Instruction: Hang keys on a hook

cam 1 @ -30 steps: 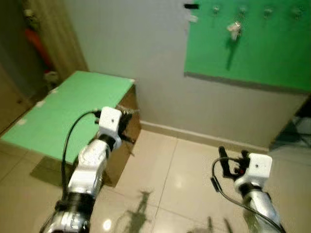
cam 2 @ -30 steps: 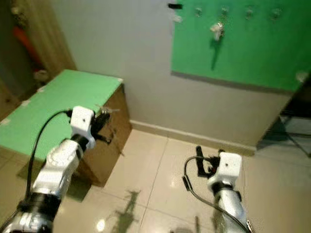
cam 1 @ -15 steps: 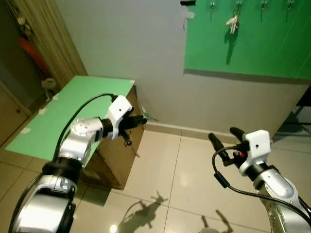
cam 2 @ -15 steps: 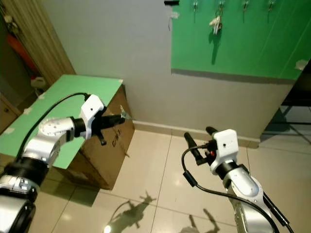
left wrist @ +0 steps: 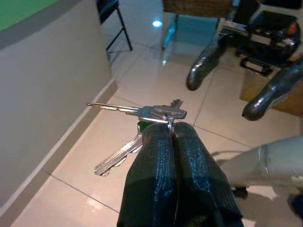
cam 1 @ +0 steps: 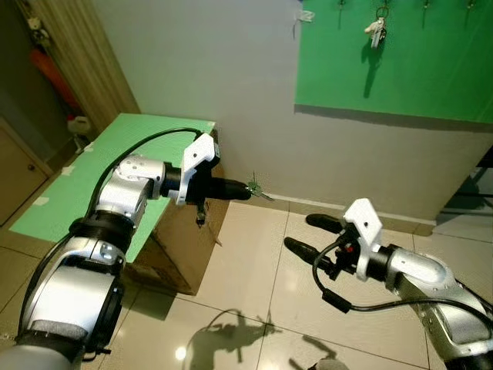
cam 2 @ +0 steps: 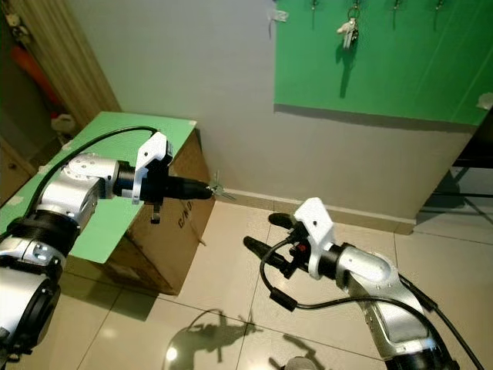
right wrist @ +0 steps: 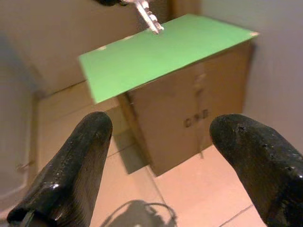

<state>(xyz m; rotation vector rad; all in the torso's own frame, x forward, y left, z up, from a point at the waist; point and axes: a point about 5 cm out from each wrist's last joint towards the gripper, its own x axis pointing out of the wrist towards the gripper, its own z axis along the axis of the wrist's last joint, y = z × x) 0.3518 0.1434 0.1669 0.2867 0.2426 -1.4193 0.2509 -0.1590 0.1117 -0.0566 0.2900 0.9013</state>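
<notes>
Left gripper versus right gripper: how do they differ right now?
The left gripper is shut, pinching the keys; the right gripper is open and holds nothing. The left reaches out beside the cardboard box; the right sits lower, over the floor tiles. Both have black fingers.

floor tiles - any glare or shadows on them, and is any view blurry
Left eye view: a bright glare spot on the floor tiles beside the arms' dark shadows. Left wrist view: keys sharp in the left gripper, with ceiling-light glare beyond. Right wrist view: the background looks soft.
</notes>
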